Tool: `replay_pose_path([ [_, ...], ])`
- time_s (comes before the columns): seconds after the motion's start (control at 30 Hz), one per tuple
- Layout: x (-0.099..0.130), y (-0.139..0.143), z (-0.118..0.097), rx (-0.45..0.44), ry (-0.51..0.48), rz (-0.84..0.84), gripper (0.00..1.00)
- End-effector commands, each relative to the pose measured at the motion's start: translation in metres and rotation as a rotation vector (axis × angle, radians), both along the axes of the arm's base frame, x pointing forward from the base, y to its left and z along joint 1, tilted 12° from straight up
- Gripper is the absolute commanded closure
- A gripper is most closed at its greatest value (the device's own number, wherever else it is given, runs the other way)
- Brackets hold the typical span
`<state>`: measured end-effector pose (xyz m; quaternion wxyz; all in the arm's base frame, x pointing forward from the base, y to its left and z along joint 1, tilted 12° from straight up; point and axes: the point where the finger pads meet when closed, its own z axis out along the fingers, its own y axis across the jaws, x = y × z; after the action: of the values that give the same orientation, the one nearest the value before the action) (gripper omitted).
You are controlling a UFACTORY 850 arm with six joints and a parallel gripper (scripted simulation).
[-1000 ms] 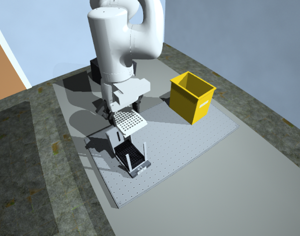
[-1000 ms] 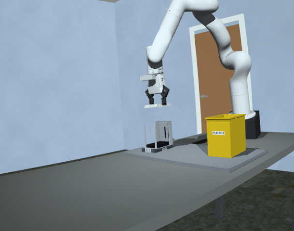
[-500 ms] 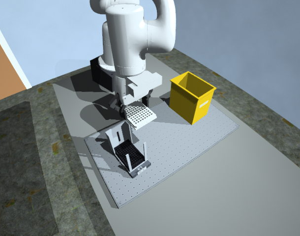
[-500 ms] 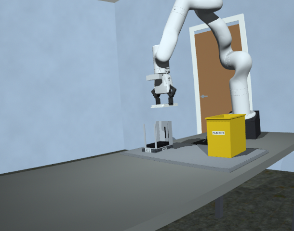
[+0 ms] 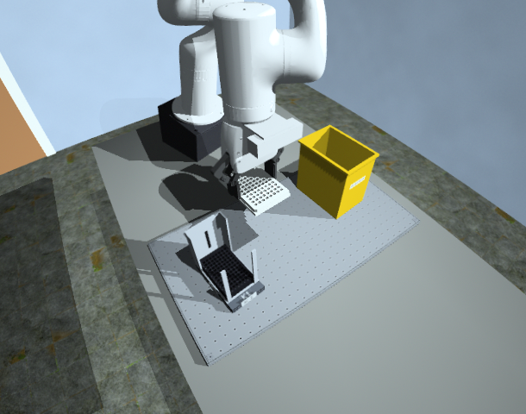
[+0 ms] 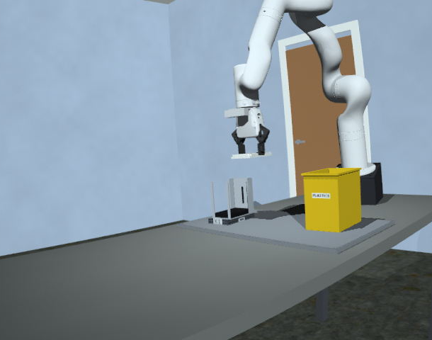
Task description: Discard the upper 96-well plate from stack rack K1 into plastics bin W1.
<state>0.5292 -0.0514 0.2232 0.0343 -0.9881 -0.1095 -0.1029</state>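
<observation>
My gripper (image 5: pixel 252 174) (image 6: pixel 251 149) is shut on a white 96-well plate (image 5: pixel 263 193) (image 6: pixel 251 155) and holds it level, high in the air between the rack and the bin. The stack rack K1 (image 5: pixel 209 235) (image 6: pixel 241 192) stands on the perforated board, and a black 96-well plate (image 5: pixel 229 269) (image 6: pixel 226 213) lies in its bottom. The yellow plastics bin W1 (image 5: pixel 330 182) (image 6: pixel 331 208) stands upright and open-topped to the right of the held plate; the plate is above its rim height and to one side of it.
The grey perforated board (image 5: pixel 335 249) (image 6: pixel 293 234) carries the rack and the bin. The arm's black base block (image 5: pixel 183 131) (image 6: pixel 372 186) stands behind the board. A brown door (image 6: pixel 311 120) is in the back wall.
</observation>
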Motion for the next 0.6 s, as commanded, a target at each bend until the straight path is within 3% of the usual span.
replay_pose_path([
  [0.0, -0.005, 0.018, 0.001, -0.002, -0.002, -0.001, 1.0],
  [0.57, -0.02, 0.066, 0.0, -0.002, -0.002, -0.001, 1.0],
])
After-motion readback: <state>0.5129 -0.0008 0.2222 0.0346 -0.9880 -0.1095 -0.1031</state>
